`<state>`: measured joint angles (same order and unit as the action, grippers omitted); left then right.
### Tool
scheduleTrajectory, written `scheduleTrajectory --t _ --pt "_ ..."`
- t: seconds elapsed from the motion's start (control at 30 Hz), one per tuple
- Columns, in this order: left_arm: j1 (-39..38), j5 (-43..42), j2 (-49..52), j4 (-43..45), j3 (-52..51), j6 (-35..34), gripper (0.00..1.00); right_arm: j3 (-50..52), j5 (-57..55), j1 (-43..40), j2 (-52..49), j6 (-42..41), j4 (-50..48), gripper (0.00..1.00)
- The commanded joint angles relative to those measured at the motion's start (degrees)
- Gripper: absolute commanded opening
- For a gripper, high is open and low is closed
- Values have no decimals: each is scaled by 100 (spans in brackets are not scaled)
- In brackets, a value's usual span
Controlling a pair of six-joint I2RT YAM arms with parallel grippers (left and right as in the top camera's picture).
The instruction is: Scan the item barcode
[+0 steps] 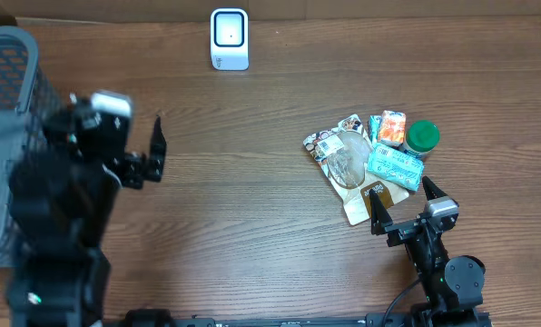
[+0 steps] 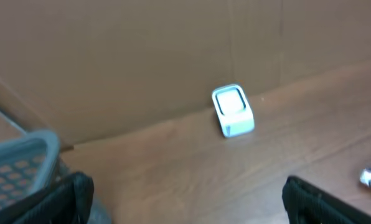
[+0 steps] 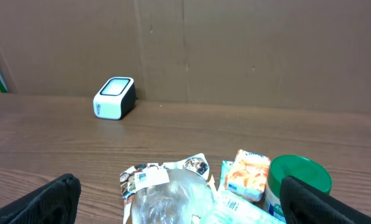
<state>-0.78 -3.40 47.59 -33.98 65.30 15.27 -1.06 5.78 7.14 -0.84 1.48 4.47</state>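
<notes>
A white barcode scanner [image 1: 230,39] stands at the table's far edge, also in the left wrist view [image 2: 233,110] and the right wrist view [image 3: 115,97]. The items lie in a pile at the right: a clear pouch with a printed card [image 1: 343,154] [image 3: 173,193], a teal packet [image 1: 395,167], an orange carton [image 1: 392,127] [image 3: 249,175] and a green-lidded jar [image 1: 423,137] [image 3: 297,177]. My right gripper [image 1: 401,195] [image 3: 185,205] hangs open just in front of the pile, holding nothing. At the left my left gripper [image 1: 151,159] [image 2: 185,208] is open and empty, far from the items.
A grey mesh basket [image 1: 7,54] [image 2: 17,165] sits at the far left beside the left arm. A brown cardboard wall [image 3: 235,50] runs behind the table. Bare wooden tabletop [image 1: 252,200] lies between the two arms.
</notes>
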Motion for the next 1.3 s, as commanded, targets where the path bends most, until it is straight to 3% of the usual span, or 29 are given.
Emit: scheduleTrajectory --t 0.0,0.23,0.5,0.8,1.27 --pt "-37 -221 -879 695 -1353 90 100 61 26 -9 68 7 -24 100" --pt "-37 -214 -2503 2164 -3799 118 100 61 26 -9 68 9 -24 100" --pt "-37 -153 -3891 2581 -5412 151 99 61 26 -9 68 7 -24 100" --pt "-37 -109 -4597 2566 -6284 90 100 59 26 -9 68 7 -24 100" --pt "-44 -68 -4743 2610 -6325 59 100 59 26 -9 68 7 -24 100"
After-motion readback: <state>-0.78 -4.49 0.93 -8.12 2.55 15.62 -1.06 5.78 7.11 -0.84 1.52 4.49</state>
